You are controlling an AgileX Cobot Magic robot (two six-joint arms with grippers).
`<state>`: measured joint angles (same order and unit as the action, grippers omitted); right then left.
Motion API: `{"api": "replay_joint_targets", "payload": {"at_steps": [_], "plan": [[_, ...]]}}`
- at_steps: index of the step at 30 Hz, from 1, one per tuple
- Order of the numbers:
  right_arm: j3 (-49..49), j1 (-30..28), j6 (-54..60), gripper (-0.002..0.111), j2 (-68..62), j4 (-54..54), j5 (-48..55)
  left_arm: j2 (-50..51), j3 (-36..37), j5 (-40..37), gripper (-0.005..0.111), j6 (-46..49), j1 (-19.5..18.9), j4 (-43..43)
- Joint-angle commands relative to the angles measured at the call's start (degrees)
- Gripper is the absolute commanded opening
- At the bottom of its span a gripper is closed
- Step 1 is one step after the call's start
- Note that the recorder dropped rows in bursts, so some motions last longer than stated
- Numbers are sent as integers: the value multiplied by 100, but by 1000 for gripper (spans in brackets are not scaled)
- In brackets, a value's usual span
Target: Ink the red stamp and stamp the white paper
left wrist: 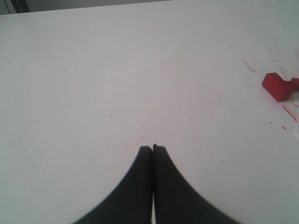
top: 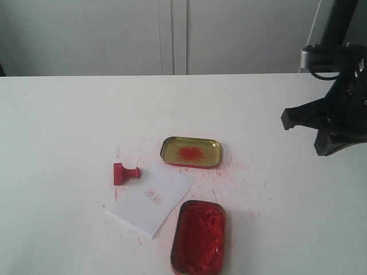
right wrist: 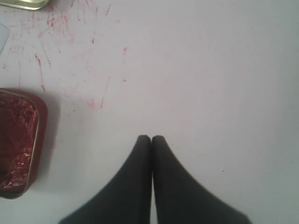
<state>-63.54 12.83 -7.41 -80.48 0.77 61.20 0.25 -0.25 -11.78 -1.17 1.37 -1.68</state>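
The red stamp lies on its side on the table, just beyond the far left corner of the white paper. The paper carries a small red print. The stamp also shows at the edge of the left wrist view, well away from my left gripper, which is shut and empty over bare table. My right gripper is shut and empty too, a short way from the open red ink tin. In the exterior view only the right arm appears, raised at the right edge.
The oblong ink tin sits at the front, right of the paper. Its gold-lined lid, with a red smear inside, lies behind the paper. Red ink streaks mark the tabletop around them. A grey wall stands behind the table's far edge.
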Motion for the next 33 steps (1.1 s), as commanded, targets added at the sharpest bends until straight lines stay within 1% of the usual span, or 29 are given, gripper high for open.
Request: {"api": "replay_joint_targets", "payload": {"at_steps": [1,5,11,18,26,33], "plan": [[152,-385,136,0,277,-18,9,-25,25,18,0,-14,-7,2],[300,-654,369,0,494,39,9,-25,25,18,0,-14,-7,2],[610,-969,620,0,732,565,-87,-25,25,18,0,-14,-7,2],[844,-1236,633,0,988,577,-143,-25,25,18,0,-14,-7,2],[1095,-1288,616,0,1383,305,-257,-25,25,18,0,-14,-7,2],[1095,-1244,592,0,2319,213,-522,-25,25,18,0,-14,-7,2]]}}
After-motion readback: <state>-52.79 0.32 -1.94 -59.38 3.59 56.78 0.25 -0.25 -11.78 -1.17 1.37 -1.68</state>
